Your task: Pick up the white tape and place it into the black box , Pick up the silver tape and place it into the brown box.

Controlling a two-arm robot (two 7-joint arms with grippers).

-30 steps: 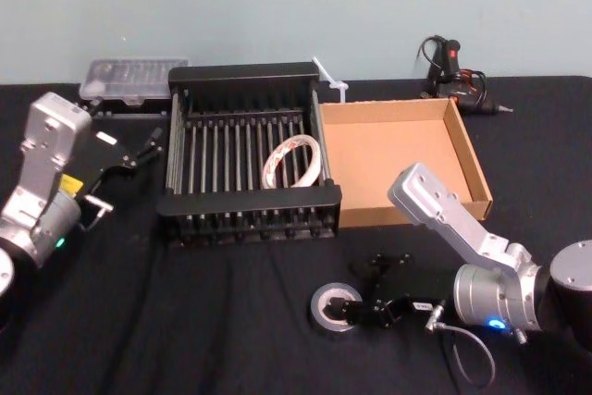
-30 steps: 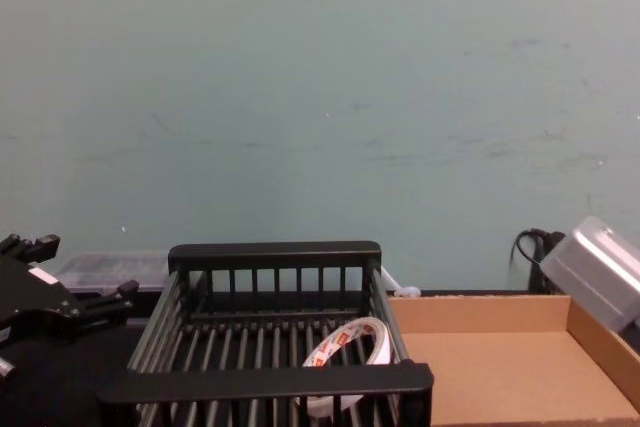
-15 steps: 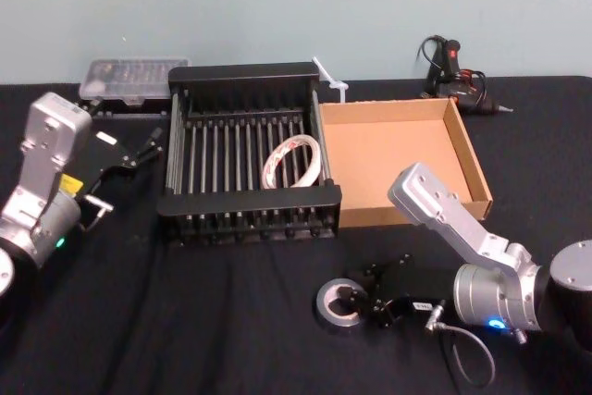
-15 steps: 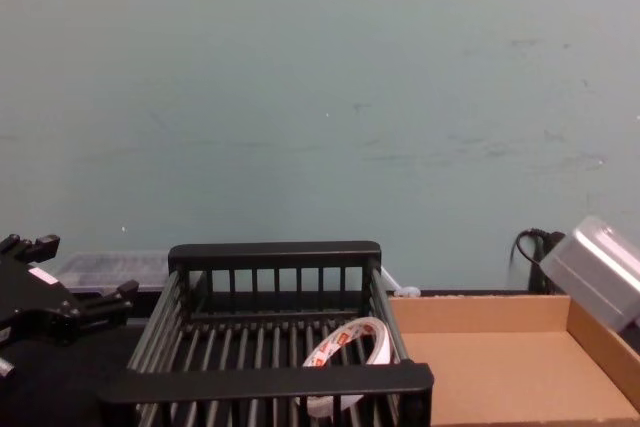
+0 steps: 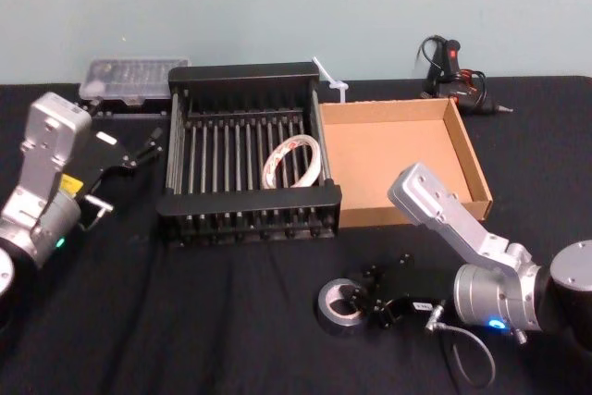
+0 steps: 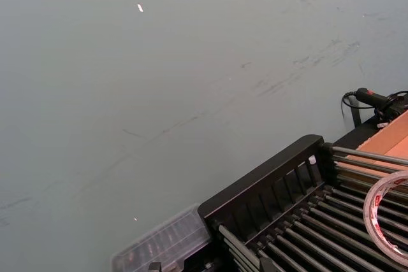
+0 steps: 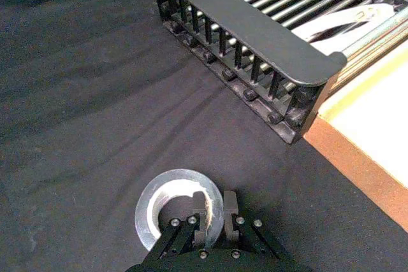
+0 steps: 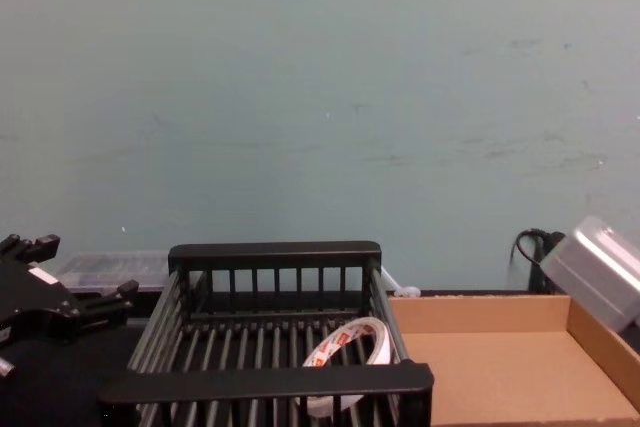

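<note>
The silver tape, on the table at the near side of the brown box, is clamped by one wall in the right hand. Held so off-centre, it could swing, slip, or be caught on the box's near wall. The left hand, fingers apart, is parked far left.

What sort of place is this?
Probably a lab test bench: a table in black cloth against a bare pale wall, a corded hand tool and a clear parts case at the back, the right gripper shut on the silver tape, the left gripper parked by the black box.
</note>
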